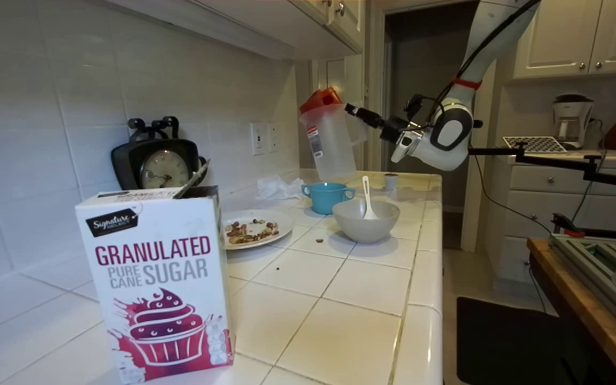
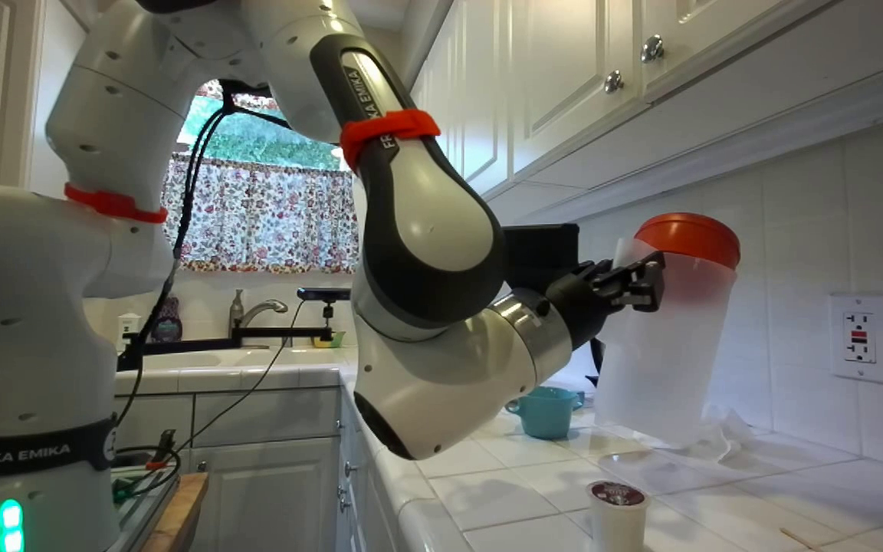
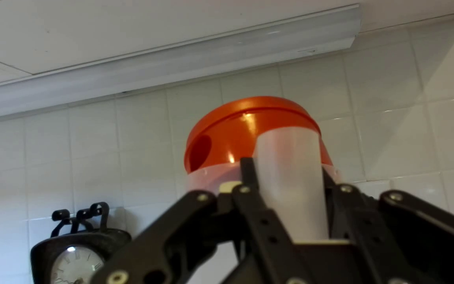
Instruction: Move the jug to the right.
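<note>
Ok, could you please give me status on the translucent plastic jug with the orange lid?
Black end effector shut on translucent handle. Jug aloft, tilted, over white tiled counter. Turquoise two-handled cup nearby, possibly in the way.

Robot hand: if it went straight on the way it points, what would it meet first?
The hand grips the jug by its handle, so the jug would probably meet the tiled wall first; the gap's depth is unclear.

Exterior views sharing countertop (image 1: 340,331), wrist view close, facing jug (image 3: 288,169)
</note>
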Controlling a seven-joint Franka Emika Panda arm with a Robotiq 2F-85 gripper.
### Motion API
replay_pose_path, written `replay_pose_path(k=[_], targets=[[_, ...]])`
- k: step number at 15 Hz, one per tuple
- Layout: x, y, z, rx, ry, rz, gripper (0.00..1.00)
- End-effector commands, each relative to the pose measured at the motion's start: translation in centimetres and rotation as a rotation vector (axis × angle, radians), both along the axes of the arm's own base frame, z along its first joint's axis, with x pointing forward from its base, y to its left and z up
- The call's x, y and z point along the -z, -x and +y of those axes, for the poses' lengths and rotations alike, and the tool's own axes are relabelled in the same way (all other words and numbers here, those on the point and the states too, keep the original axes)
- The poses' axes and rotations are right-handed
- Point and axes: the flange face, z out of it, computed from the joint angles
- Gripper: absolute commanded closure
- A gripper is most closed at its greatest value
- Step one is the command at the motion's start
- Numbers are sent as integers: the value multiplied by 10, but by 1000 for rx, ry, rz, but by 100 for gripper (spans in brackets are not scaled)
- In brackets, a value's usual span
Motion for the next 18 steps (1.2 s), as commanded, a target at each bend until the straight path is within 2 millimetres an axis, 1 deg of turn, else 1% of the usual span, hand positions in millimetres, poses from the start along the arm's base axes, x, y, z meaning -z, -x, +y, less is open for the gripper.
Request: replay_pose_path(k=[1, 4, 5, 6, 7, 9, 10, 13, 17, 18], targets=[[0, 0, -1, -2, -4, -11, 91], [4, -1, 3, -21, 12, -19, 91], [-3, -8, 8, -60, 37, -79, 91], [-6, -13, 11, -79, 44, -118, 91], [-4, -15, 12, -88, 58, -126, 91], [2, -6, 0, -53, 62, -97, 91], [2, -5, -3, -61, 75, -116, 91], [5, -10, 2, -85, 84, -107, 91], [5, -14, 3, -67, 71, -106, 91], [6, -3, -2, -18, 17, 4, 66]])
